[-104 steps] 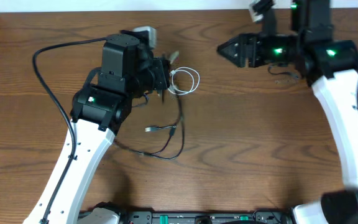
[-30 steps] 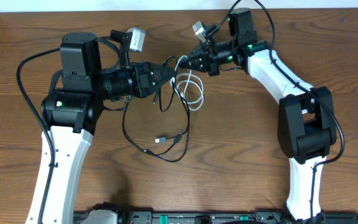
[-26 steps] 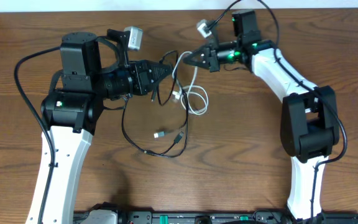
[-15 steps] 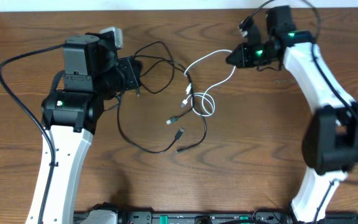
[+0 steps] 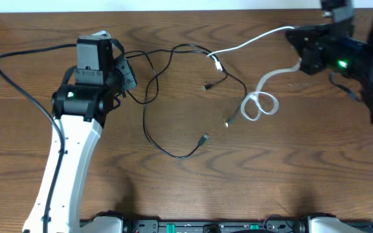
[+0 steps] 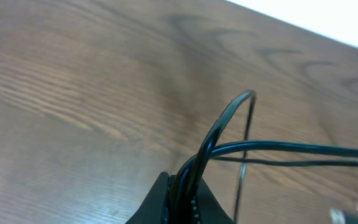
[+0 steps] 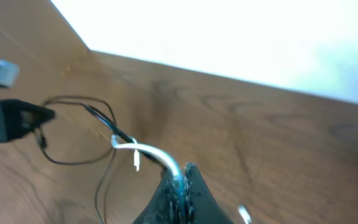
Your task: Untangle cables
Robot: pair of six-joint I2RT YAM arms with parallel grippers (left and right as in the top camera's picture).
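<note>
Arms just pulled apart. Left hand (image 5: 125, 70) pinches black cable (image 5: 149, 126); right hand (image 5: 298, 40) pinches white cable (image 5: 251, 43). White stretches leftward from right hand, black hangs in the air further left. Several crossings visible, so still tangled.

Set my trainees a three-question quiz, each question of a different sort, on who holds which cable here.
1. True or false: the left gripper is shut on the black cable.
2. The white cable is held by: A the left gripper, B the right gripper, C neither.
3. Fill in: in the air, the white cable forms a small ___.
Key: 1 true; 2 B; 3 loop.
</note>
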